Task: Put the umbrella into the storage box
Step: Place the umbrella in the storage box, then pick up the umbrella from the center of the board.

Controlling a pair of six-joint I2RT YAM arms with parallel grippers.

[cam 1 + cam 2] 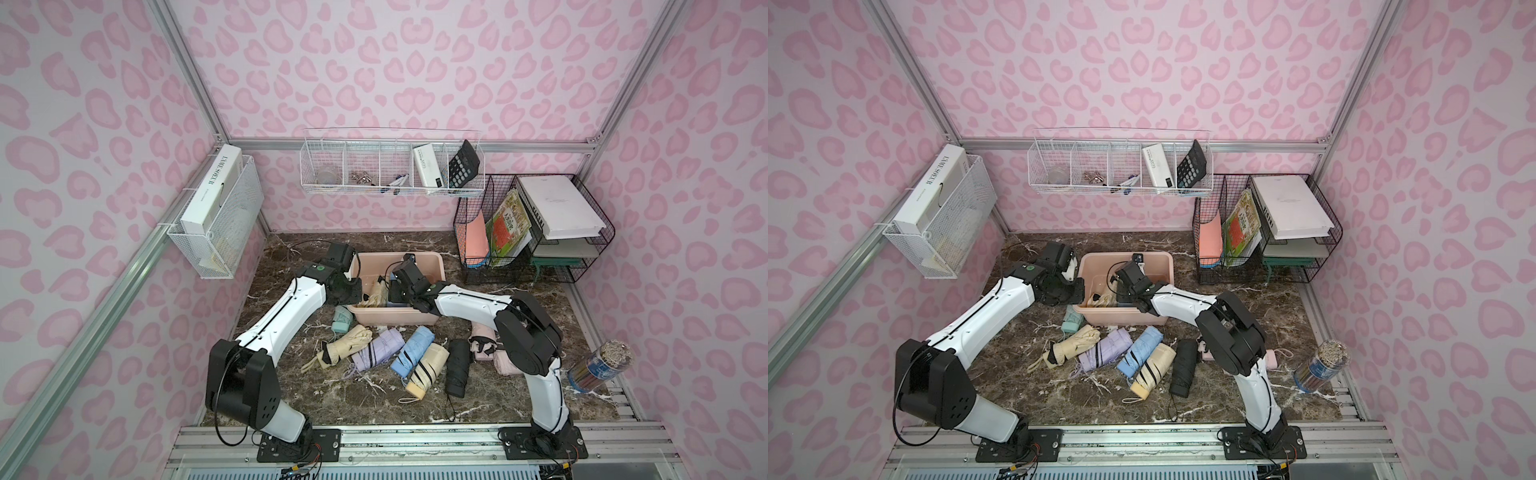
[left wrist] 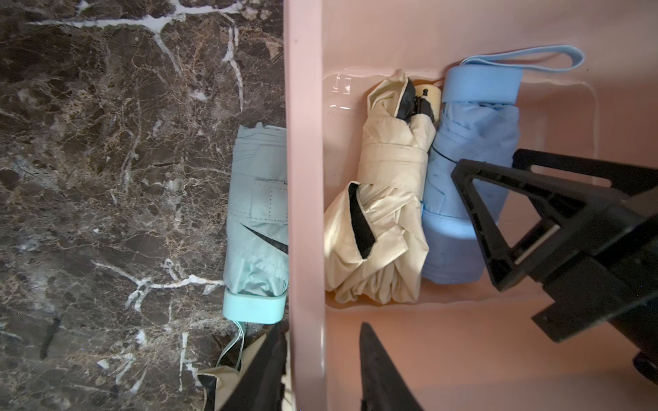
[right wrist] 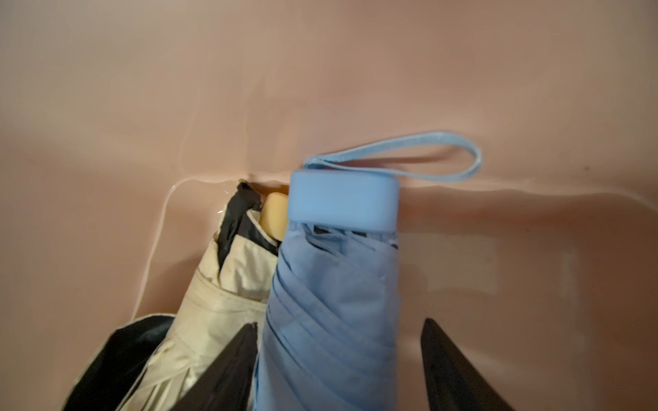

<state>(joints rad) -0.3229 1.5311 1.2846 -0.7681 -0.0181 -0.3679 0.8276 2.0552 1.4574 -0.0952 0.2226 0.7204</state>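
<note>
Blue umbrella [image 3: 331,302]: flat on the floor of the storage box [image 1: 382,254], strap loop toward the box wall. It lies alongside a cream umbrella [image 2: 388,199] and touches it.

Right claw [image 3: 338,323]: low inside the box, jaws spread wider than the blue umbrella's body. One finger sits just beside the cloth; the opposite one stands clear, with box floor showing between. Grips nothing.

Left claw [image 2: 324,327]: jaws part-way apart, empty, one finger to each side of the box's left-hand wall. Contact with the rim: cannot tell.

Outward: mint umbrella [image 2: 256,213] outside the box, lying along that same wall on the surface [image 1: 490,399]. In front of the box, in both top views, a loose row: beige umbrella [image 1: 349,345], lilac umbrella [image 1: 380,349], second blue umbrella [image 1: 411,351], striped yellow umbrella [image 1: 428,370], black umbrella [image 1: 457,368]. A pink umbrella [image 1: 482,334] is partly hidden behind the right arm.

Judgement: the step in hand is the let-go, and placement looks complete. Next move: lift the right claw straight up, clear of strap loop and rim, then go for another pick. The mint one is nearest the left claw but tight to the wall, so a finger needs room there. Many remain; task is early.
</note>
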